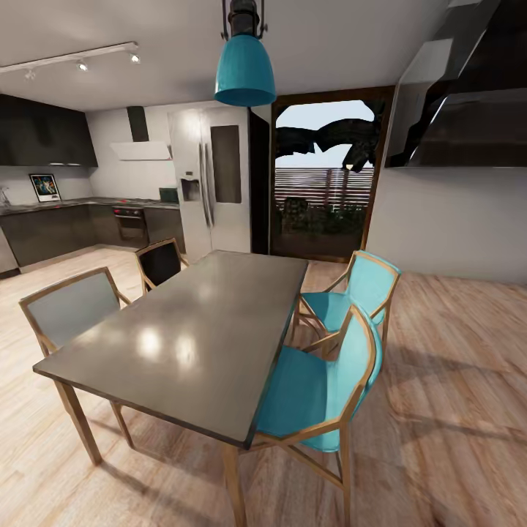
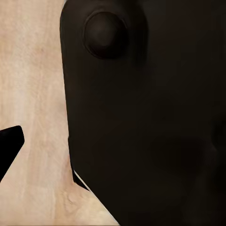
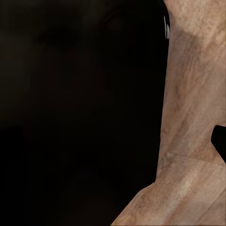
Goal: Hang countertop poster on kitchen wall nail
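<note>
Wrist views: black robot body close to the lens, pale wood-grain floor (image 2: pixel 33 94) beyond. A dark fingertip edge shows in each, but I cannot tell whether either gripper is released or clenched.

Head view, near to far. Dining table (image 1: pixel 190 337) straight ahead at 6 o'clock: smooth grey top with soft glare, tapered wooden legs. Two turquoise chairs (image 1: pixel 315 388) at 4–5 o'clock, curved shells in light wood frames. Grey-backed chair (image 1: pixel 69 307) at 8 o'clock, dark chair (image 1: pixel 159 262) behind it. Teal pendant lamp (image 1: pixel 244 69) at 12. Steel fridge (image 1: pixel 212 179) mid-distance, glazed doorway (image 1: pixel 326 176) at 1 o'clock.

The poster (image 1: pixel 45 187) stands upright at 10 o'clock, far off, leaning at the wall on the kitchen countertop (image 1: pixel 66 205), a dark glossy slab over dark cabinets. No nails discernible from here.

Step in hand, as I judge: the approach. Best to swing the base left around the table, clear of the grey-backed chair, and arrive square to the counter before raising an arm.
</note>
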`<state>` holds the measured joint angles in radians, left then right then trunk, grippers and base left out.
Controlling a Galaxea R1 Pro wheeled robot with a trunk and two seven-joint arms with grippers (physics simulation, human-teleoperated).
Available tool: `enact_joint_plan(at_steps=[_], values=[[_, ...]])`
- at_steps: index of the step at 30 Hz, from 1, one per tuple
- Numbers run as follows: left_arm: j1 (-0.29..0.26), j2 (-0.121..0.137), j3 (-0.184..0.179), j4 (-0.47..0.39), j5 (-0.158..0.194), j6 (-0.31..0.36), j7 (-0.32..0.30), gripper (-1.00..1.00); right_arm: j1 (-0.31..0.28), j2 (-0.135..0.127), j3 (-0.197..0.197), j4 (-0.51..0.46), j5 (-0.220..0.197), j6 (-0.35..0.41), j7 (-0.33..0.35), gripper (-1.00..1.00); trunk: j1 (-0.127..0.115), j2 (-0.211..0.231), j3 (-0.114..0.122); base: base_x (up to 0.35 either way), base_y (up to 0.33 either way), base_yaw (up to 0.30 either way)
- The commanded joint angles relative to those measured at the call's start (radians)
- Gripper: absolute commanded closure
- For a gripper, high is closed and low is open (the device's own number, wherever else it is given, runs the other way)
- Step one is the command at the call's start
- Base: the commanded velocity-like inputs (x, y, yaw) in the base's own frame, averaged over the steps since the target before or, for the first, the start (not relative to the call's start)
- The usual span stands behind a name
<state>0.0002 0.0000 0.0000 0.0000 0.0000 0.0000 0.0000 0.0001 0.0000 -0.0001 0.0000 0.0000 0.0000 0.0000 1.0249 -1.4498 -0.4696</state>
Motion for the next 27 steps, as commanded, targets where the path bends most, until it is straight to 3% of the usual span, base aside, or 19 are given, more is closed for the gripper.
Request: enact_joint_plan(at_steps=[1,4,23,27], values=[[0.0,0.0,0.0,0.0,0.0,0.0,0.0,-1.0,0.0,0.0,0.0,0.0,0.0,0.0,0.0,-1.0,0.0,0.0,0.0,0.0,0.0,0.0],[0.012,-0.017,0.001,-0.015,0.006,-0.002,-0.01,-1.0,-0.003,0.017,0.001,0.017,-0.004,0.001,0.012,-1.0,0.0,0.0,0.0,0.0,0.0,0.0],[0.012,-0.017,0.001,-0.015,0.006,-0.002,-0.01,-1.0,-0.003,0.017,0.001,0.022,-0.004,0.001,0.012,-1.0,0.0,0.0,0.0,0.0,0.0,0.0],[0.029,-0.03,0.002,-0.032,-0.002,-0.011,-0.006,-1.0,-0.021,-0.003,-0.001,0.0,-0.001,-0.005,0.001,-1.0,0.0,0.0,0.0,0.0,0.0,0.0]])
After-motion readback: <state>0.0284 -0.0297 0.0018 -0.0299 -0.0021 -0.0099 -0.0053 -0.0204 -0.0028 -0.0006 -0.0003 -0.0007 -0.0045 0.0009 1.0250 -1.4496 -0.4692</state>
